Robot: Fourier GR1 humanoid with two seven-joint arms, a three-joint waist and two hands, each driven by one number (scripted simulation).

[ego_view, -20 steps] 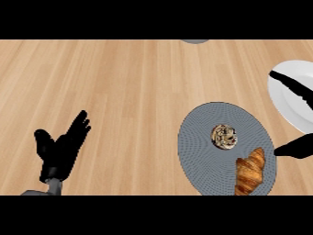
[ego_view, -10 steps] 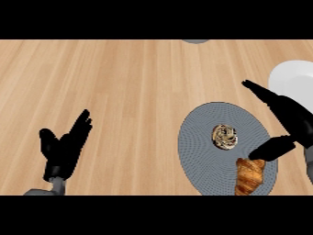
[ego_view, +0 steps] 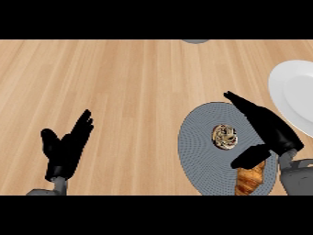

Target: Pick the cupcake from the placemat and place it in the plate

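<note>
Looked like a home kitchen counter: light wood-plank top [ego_view: 118, 82] throughout. Round grey woven placemat [ego_view: 199, 147] lay beneath the right hand [ego_view: 271, 131], with a cupcake [ego_view: 224, 137] and a croissant [ego_view: 250, 179] on it. White plate [ego_view: 304, 103] sat just beyond that hand, to its right. Food plus tableware on a wooden surface pointed to domestic kitchen.
</note>
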